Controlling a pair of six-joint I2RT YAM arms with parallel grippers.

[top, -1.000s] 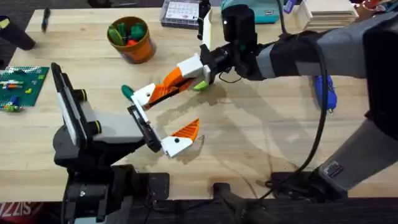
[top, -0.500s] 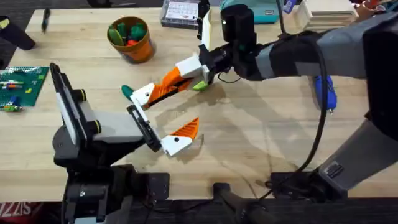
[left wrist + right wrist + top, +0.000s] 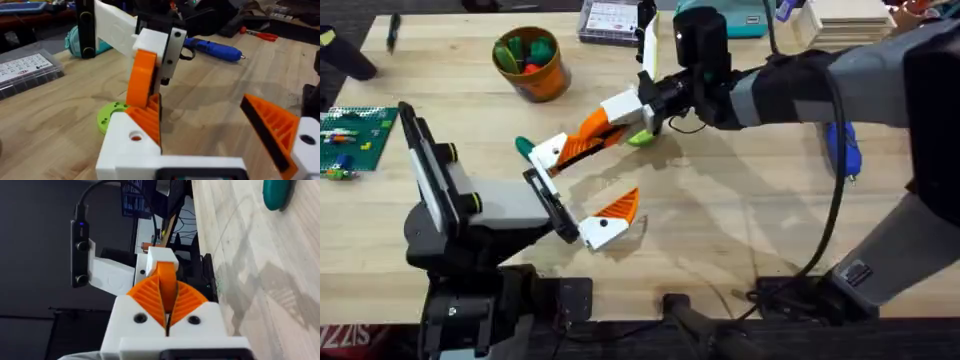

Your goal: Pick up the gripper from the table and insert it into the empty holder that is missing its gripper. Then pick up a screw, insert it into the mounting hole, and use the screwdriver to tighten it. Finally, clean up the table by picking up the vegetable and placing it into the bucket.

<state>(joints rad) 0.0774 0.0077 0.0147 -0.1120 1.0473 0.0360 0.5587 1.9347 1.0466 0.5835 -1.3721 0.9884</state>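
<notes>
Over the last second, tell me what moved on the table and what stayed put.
Almost nothing changed. The right gripper stays clamped on the orange fingertip, pressed at the left arm's holder. The left gripper stays open. The vegetable, bucket and screwdriver kept their places.

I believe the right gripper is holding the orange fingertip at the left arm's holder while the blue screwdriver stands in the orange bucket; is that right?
Not quite: the screwdriver lies on the table at its right side, far from the bucket, as the overhead view shows. The rest holds: the right gripper is shut on the orange fingertip at the left arm's holder.
</notes>
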